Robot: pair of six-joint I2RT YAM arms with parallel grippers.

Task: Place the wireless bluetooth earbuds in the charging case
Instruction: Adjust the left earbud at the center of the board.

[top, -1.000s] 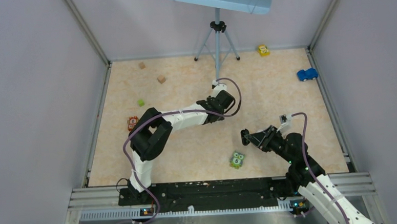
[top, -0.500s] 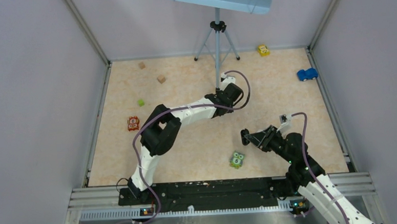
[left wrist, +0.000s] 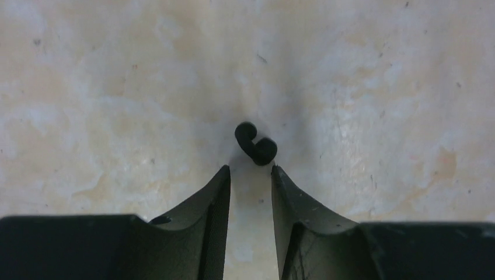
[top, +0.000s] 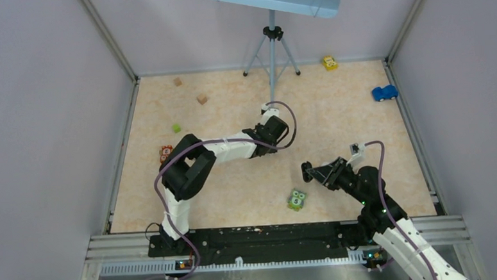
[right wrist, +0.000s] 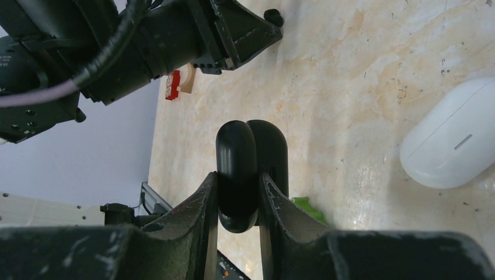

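Setting: pale marbled worktop boxed in by grey walls.
Earbud: one earbud, black, glossy, a rounded bulb with a short curled stem; it lies on the worktop near the middle, just beyond the left fingertips.
Left hand: fingers spread, nothing between them, low over the worktop.
Right hand: pinching the black case, a smooth pebble with a seam down its middle.
White computer mouse: flat on the worktop, apart from the black case.

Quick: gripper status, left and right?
Left gripper: open, black earbud lying just past its tips, not held.
Right gripper: shut on the black charging case.
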